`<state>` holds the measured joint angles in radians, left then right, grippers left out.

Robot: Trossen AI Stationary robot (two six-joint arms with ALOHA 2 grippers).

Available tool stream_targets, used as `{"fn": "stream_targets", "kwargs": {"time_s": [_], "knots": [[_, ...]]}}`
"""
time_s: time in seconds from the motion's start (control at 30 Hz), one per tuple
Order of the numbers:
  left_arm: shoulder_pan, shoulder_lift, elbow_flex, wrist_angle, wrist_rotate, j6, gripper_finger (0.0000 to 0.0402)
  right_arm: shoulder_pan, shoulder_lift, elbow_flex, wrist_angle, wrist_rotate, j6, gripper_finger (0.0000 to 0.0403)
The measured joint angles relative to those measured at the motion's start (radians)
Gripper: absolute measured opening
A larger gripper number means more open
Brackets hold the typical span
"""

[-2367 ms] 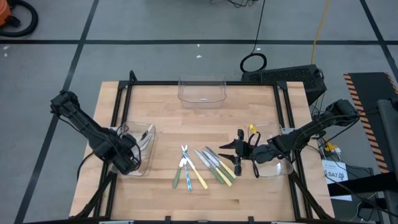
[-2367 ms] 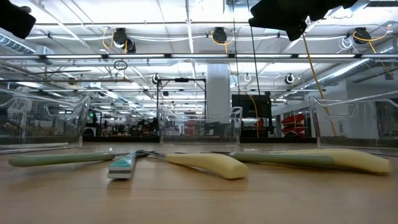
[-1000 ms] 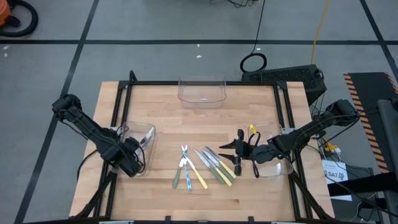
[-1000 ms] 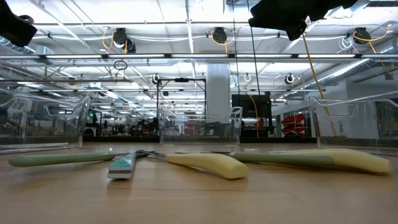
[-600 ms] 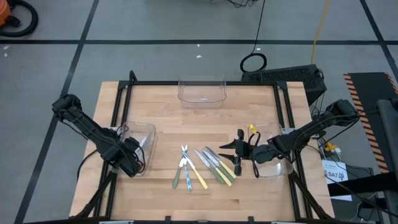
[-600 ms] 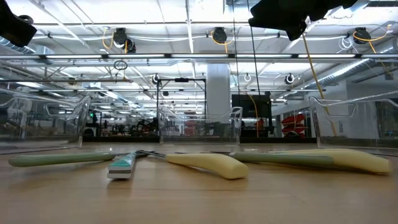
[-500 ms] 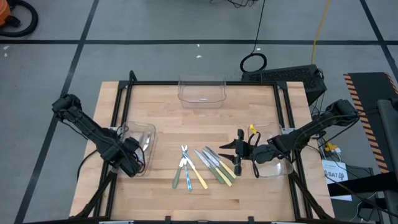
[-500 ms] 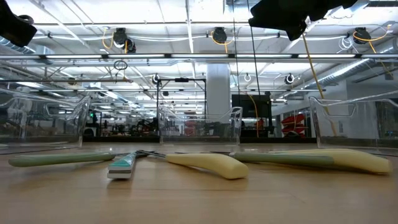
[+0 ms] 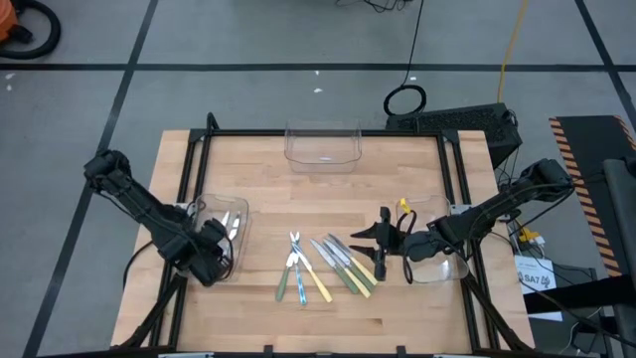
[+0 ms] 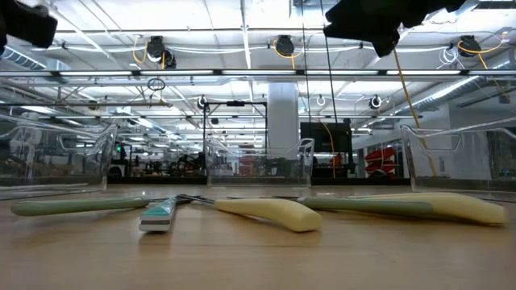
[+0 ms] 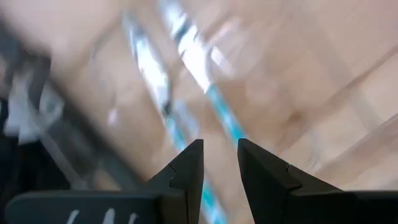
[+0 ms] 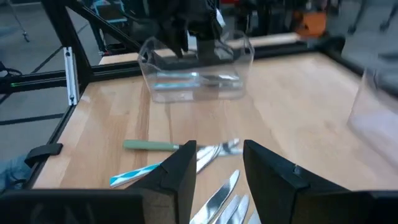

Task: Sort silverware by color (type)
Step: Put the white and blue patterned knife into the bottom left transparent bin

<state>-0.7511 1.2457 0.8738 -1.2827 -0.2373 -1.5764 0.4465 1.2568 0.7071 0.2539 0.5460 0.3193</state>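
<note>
Silverware (image 9: 328, 266) lies in a loose cluster on the wooden table (image 9: 318, 189), near its front edge and about midway between the two arms. In the high view a green-handled piece (image 9: 281, 287), a blue-handled piece (image 9: 299, 287) and a yellow-handled piece (image 9: 320, 287) cross one another on the left side of the cluster, their silver heads meeting near the top. Just to their right several more pieces lie side by side at a slant, with green and yellow handles (image 9: 360, 281). The low view shows a green handle (image 10: 72, 206), a blue handle end (image 10: 157, 216) and a yellow handle (image 10: 270, 213) resting flat on the wood.

The left gripper (image 9: 214, 242) sits over the clear bin (image 9: 221, 239) at the table's left side. Its wrist view shows the two fingers (image 11: 186, 171) slightly apart with nothing between them, and blue-handled utensils (image 11: 214, 106) blurred below.

The right gripper (image 9: 383, 241) hovers just right of the cluster, beside the clear bin on the right (image 9: 437, 264). Its fingers (image 12: 180, 171) stand parted and hold nothing; its wrist view takes in the green-handled piece (image 12: 149, 145) and the left bin (image 12: 196, 78) across the table.

A third clear bin (image 9: 322, 145) stands at the back edge. A white label (image 9: 537, 277) on the floor at the right carries writing too small to read.
</note>
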Motion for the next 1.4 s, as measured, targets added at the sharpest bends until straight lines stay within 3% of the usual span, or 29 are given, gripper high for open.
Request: {"fn": "stream_targets", "kwargs": {"time_s": [0.13,0.3,0.4,0.57,0.77,1.07,1.23,1.4], "knots": [[-0.03,0.0,0.0,0.038,-0.221,0.031,0.0108,0.0,0.0,0.0,-0.074,-0.026,0.061,0.0126],[-0.047,0.0,0.0,0.143,-0.411,0.092,0.0108,0.0,0.013,0.0,-0.131,-0.038,0.113,0.0126],[-0.039,-0.001,0.003,0.219,-0.52,0.213,0.0108,0.0,0.046,0.0,-0.099,-0.086,0.13,0.0126],[-0.001,-0.002,0.007,0.349,-0.559,0.441,0.0108,0.0,0.151,0.071,-0.104,-0.106,0.139,0.0126],[0.037,0.0,0.007,0.493,-0.571,0.599,0.0108,0.001,0.318,0.263,-0.275,-0.184,0.133,0.0126],[0.051,0.004,0.007,0.558,-0.576,0.629,0.0108,0.002,0.491,0.501,-0.705,-0.217,0.27,0.0126],[0.051,0.048,0.007,0.581,-0.576,0.636,0.0108,0.031,0.521,0.517,-0.738,-0.318,0.317,0.0126],[0.051,0.099,0.008,0.614,-0.575,0.658,0.0108,0.078,0.521,0.517,-0.77,-0.34,0.371,0.0126]]}}
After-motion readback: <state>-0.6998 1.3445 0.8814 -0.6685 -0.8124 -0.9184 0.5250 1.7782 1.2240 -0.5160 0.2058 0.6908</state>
